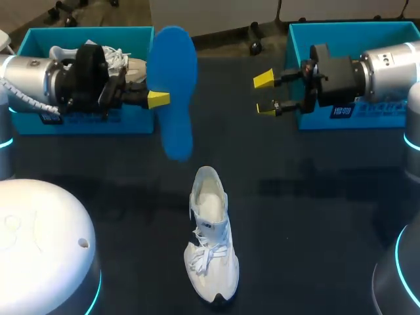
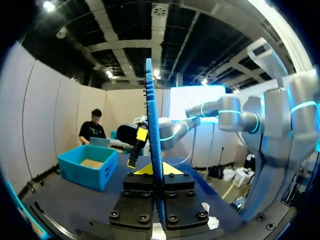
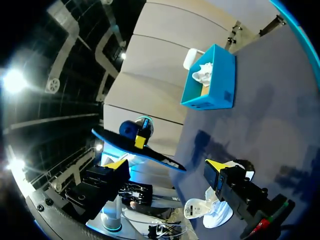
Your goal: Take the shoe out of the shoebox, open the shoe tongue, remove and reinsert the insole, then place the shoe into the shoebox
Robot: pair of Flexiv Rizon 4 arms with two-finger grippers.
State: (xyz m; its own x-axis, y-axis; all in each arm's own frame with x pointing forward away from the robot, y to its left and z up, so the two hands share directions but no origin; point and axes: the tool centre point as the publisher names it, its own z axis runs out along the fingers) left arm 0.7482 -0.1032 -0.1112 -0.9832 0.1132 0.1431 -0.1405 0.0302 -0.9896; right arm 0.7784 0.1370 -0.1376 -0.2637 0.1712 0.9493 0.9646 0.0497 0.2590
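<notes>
My left gripper [image 1: 159, 100] is shut on a blue insole [image 1: 174, 92], holding it upright above the table, in front of the left shoebox. In the left wrist view the insole [image 2: 152, 145] stands edge-on between the yellow tips of that gripper [image 2: 152, 170]. A white shoe [image 1: 210, 243] lies on the dark table near the front middle, laces loose, toe toward me. My right gripper [image 1: 265, 94] hangs open and empty to the right of the insole, fingers pointing at it. In the right wrist view the insole [image 3: 135, 147] is ahead of the right gripper [image 3: 166, 165], with the shoe [image 3: 215, 207] below.
A teal shoebox [image 1: 85, 121] at the back left holds another white shoe [image 1: 115, 59]. A second teal shoebox [image 1: 308, 46] stands at the back right, behind my right arm. Bare table [image 1: 315, 210] lies around the shoe.
</notes>
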